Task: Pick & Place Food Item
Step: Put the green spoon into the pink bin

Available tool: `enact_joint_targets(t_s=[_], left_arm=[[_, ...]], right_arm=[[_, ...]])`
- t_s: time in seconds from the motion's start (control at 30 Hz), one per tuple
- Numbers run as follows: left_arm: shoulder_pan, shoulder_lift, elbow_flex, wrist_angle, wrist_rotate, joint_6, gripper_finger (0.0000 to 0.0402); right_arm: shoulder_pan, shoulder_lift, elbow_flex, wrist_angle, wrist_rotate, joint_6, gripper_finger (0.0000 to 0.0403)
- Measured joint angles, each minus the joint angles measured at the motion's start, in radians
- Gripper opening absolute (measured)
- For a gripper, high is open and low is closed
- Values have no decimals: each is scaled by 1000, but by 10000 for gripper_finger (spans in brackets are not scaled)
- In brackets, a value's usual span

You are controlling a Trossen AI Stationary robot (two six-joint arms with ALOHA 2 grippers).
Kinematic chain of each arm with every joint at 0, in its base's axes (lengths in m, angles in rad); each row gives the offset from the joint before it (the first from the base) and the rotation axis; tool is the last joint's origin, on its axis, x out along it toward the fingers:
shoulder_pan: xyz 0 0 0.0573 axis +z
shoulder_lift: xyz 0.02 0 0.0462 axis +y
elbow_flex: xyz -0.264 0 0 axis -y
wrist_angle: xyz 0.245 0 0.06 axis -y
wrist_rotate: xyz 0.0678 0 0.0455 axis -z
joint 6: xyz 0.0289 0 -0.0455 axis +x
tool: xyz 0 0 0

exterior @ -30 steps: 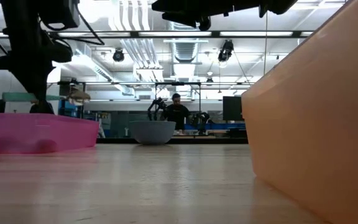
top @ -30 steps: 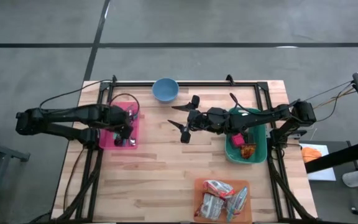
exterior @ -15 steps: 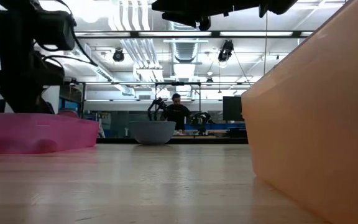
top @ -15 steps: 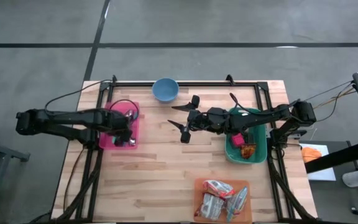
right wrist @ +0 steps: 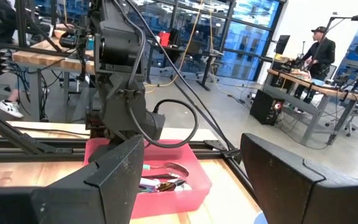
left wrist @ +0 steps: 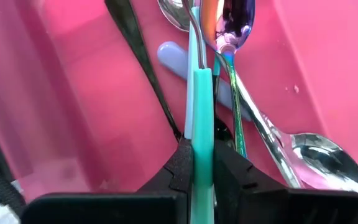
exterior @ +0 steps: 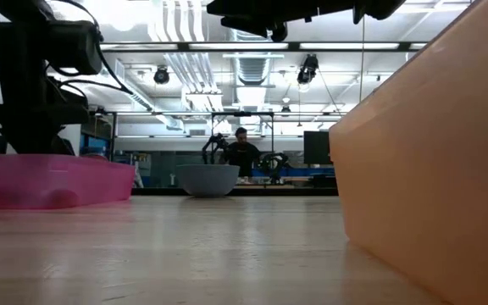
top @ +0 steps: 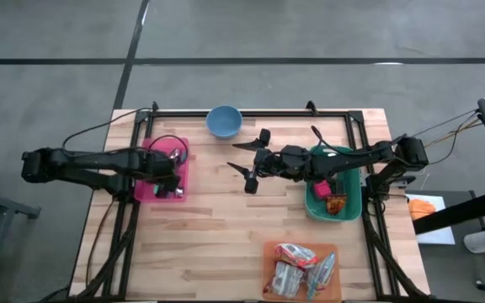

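Two arms: left at work, right waiting.
Left end effector (left wrist: 202, 180): down in the pink tray (top: 146, 187) at 9 o'clock on the worktop (top: 217, 227); jaws narrow, clamped on a teal handle (left wrist: 202, 112) near its end.
Tray contents: steel spoons (left wrist: 316, 162), a dark utensil (left wrist: 135, 50), a lilac handle (left wrist: 173, 57), all crowded against the teal one.
Right end effector (top: 251, 164): mid-worktop, hovering, jaws wide, holding nothing.
Food: packets in the orange tray (top: 269, 252) at 5 o'clock; more items in the green bin (top: 356, 202) at 3 o'clock.
Bowl (top: 224, 121): blue, at 12 o'clock, looks empty.
Mismatch: task says food item, but the left grip is on a utensil, not food.
Step (my read): lower the teal utensil into the tray and let it go.
How to do it well: lower straight down, slow. One spoon shaft lies tight along the handle and may get in its way. Keep the squeeze firm until it is down; the handle is thin and smooth, so it could pivot. After letting go, clear the tray wall before any sideways move.
Risk: the grip sits near the handle end, so the far end may swing.
Room: person far behind the worktop, not involved.
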Motion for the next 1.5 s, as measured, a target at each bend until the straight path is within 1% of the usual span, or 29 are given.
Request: enact_joint_targets(t_s=[1.5], left_arm=[[2,0,-15,20,27,40,35]], right_arm=[[0,1,0,0,0,0,265]])
